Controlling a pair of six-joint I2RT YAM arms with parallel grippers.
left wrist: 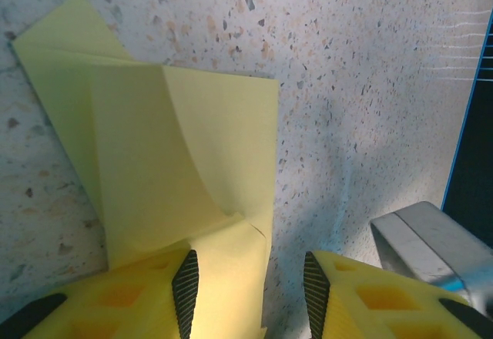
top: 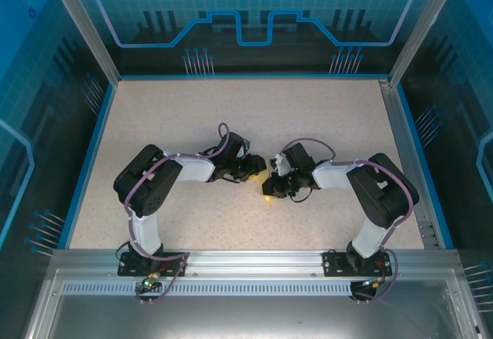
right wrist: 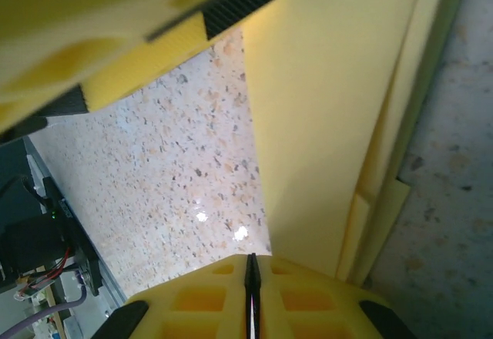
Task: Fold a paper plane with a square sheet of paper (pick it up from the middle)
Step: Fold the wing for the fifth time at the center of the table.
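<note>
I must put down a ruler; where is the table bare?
Bare: the far half of the table up to the back wall, and the near strip between the arm bases. Crowded: the centre, where left gripper and right gripper meet at the paper.

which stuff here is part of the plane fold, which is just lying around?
Job:
- partly folded yellow sheet of paper
- left gripper, open astride its edge
- right gripper, shut at its edge

Not job:
- speckled table
- metal bracket
- blue enclosure walls
</note>
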